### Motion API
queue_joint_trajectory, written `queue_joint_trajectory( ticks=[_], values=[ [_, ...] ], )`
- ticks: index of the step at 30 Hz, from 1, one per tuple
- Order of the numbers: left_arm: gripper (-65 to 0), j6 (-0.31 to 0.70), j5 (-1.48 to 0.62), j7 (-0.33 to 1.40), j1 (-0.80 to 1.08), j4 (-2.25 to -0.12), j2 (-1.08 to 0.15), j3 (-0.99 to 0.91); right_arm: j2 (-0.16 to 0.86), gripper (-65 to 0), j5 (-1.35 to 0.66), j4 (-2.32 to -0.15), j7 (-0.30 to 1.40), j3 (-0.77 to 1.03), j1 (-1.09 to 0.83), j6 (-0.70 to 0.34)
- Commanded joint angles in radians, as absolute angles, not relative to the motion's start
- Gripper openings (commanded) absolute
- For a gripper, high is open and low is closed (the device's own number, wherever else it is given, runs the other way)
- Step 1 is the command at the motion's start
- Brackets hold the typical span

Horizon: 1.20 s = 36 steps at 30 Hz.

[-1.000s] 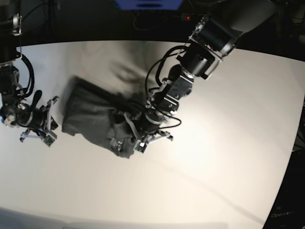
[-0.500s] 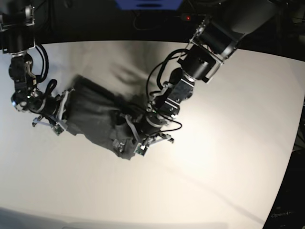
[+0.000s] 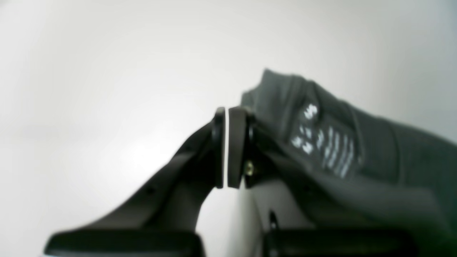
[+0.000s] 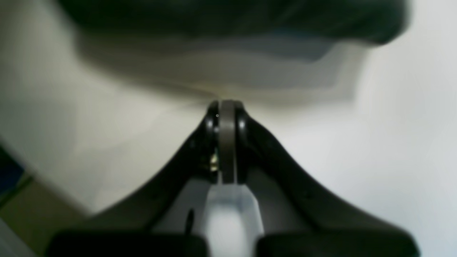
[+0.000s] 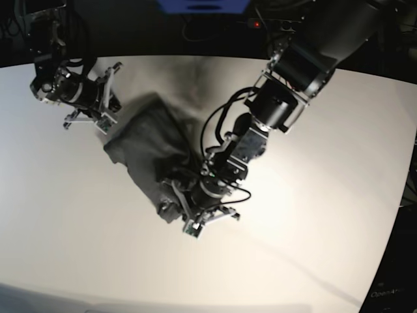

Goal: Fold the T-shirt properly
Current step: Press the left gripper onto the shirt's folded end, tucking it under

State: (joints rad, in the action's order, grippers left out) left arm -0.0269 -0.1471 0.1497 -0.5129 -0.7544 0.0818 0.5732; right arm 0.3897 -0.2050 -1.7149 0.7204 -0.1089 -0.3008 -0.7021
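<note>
A: Left wrist view, all soft focus: the left gripper (image 3: 225, 148) has its pads pressed together, nothing seen between them, and the wrinkled dark charcoal-grey cotton T-shirt (image 3: 342, 150) drapes just beside it, pale label print too blurred to read.

B: Right wrist view: right gripper (image 4: 227, 142) closed on nothing, cloth smeared dark above.

A: Base view: shirt bunched mid-way on the white table (image 5: 313, 248), its lower edge hidden under the left arm.
</note>
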Motion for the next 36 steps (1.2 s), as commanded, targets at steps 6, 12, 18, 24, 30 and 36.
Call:
queue_joint_trajectory(
  ticks=[6,12,18,24,30,36],
  values=[
    [-63.2,-0.03,-0.16,0.265,-0.496,-1.027,0.039,0.529,0.42,-64.9,-0.099,-1.813,0.743,-0.074,-0.294,-0.698],
    [-63.2,-0.031,-0.188,0.487,-0.358,-1.382,-0.081,0.519,0.421,-64.9,0.039,-1.813,0.745,-0.065,-0.251,-0.698],
    [-63.2,-0.033,-0.186,0.561,-0.237,-1.503,-0.136,0.519,0.423,-64.9,0.07,-1.85,0.745,-0.051,-0.236,-0.698],
    [-63.2,-0.038,-0.186,0.558,-0.214,-1.408,-0.13,0.519,0.418,-64.9,0.065,-1.906,0.792,0.027,-0.232,-0.698],
    [-63.2,-0.038,-0.185,0.481,-0.219,-1.288,-0.127,0.519,0.401,-64.9,0.064,-1.933,0.799,0.131,-0.232,-0.698],
    [-63.2,-0.033,-0.185,0.371,-0.282,-1.084,-0.068,0.527,0.39,-64.9,0.064,-1.937,0.799,0.216,-0.236,-0.698]
  ],
)
